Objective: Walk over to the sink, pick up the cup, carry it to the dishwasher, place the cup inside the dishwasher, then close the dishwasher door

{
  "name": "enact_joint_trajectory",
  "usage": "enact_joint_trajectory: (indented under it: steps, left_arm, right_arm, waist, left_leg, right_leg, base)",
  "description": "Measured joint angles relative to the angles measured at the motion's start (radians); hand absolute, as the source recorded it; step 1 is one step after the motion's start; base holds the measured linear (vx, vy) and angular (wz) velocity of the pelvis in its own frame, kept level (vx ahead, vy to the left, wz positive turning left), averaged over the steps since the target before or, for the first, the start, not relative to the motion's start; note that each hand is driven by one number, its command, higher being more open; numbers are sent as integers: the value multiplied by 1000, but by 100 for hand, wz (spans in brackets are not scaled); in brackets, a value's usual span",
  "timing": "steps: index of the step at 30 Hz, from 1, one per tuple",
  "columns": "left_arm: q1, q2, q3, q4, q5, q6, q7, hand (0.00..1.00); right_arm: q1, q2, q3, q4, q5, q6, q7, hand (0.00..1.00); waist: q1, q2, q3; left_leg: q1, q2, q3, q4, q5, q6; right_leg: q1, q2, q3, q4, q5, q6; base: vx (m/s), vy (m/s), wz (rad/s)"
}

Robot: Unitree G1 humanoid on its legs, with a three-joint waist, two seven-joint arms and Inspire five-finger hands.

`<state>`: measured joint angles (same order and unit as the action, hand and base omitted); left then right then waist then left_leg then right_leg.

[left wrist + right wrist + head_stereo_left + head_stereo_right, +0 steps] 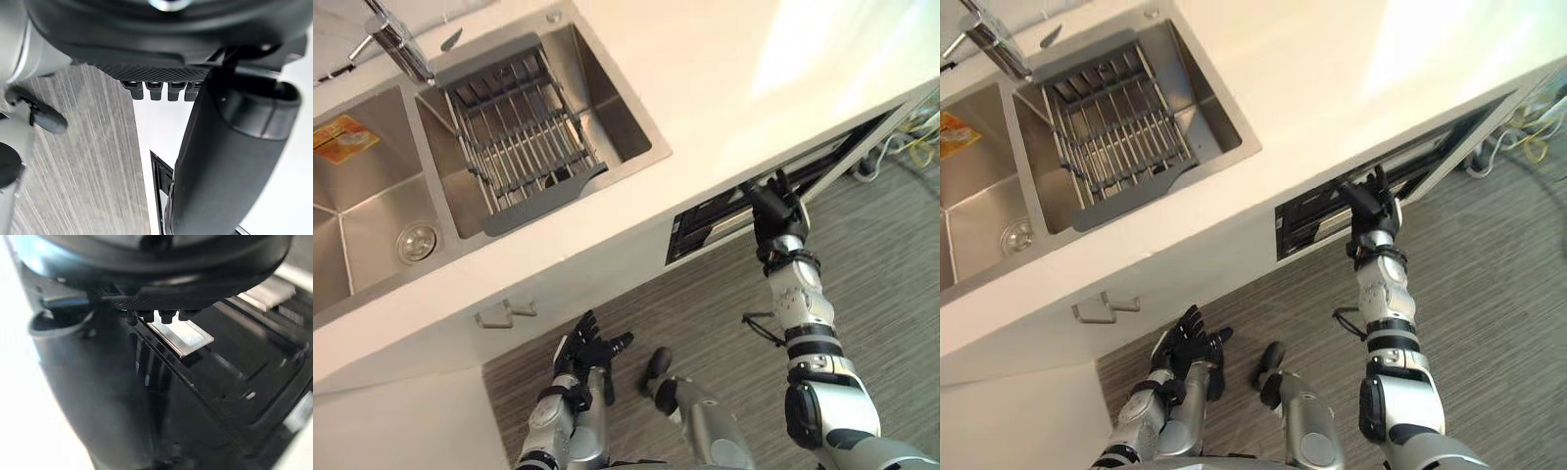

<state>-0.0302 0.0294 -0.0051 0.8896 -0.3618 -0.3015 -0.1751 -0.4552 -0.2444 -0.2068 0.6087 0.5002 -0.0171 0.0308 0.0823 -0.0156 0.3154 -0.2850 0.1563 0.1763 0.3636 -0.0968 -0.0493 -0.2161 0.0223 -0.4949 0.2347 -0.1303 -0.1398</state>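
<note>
Right hand (775,208) at dishwasher door (700,225); orange sink label (342,138) illegible.

The sink (628,119) is set in the worktop (734,69). A rack (519,132) sits in its right basin, before the tap (396,44). The dishwasher (700,221) lies under the worktop, right of the sink.

Silver-grey with black joint rings: the right arm (806,311) at the frame's right, the left arm (556,433) lower left. The right hand (779,209) and left hand (588,348) are black.
</note>
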Motion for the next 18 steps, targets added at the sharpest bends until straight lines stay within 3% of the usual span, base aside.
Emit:
enact_joint_trajectory:
  steps: [3,10,12,18]
  left_arm:
    - [16,24,-2,12,11,6,6,100]
    - [88,85,5,29,36,27,25,100]
    - [123,91,19,38,52,29,25,100]
    - [178,88,57,66,90,30,25,100]
  right_arm:
    - [145,0,23,-9,-67,-18,31,100]
    - [470,25,37,-28,-169,-45,35,100]
    - [567,65,41,-15,-228,-60,35,100]
    - [653,151,44,220,-329,-118,31,100]
  waist:
    - [-4,-20,-29]
    - [-48,-20,-66]
    - [-58,-23,-100]
    - [-69,-26,-178]
  left_leg:
    - [31,-8,-4,-22,-8,-12]
    - [90,-39,-11,-47,-33,-7]
    - [116,-48,-7,-61,-43,1]
    - [210,-88,-3,-153,-33,26]
  right_leg:
    - [27,5,15,-13,7,10]
    - [85,2,62,-69,30,68]
    - [106,-7,72,-80,36,80]
    - [174,-26,133,-113,60,122]
  base:
    - [85,63,-9]
    - [60,157,-19]
    - [76,203,-6]
    - [53,157,4]
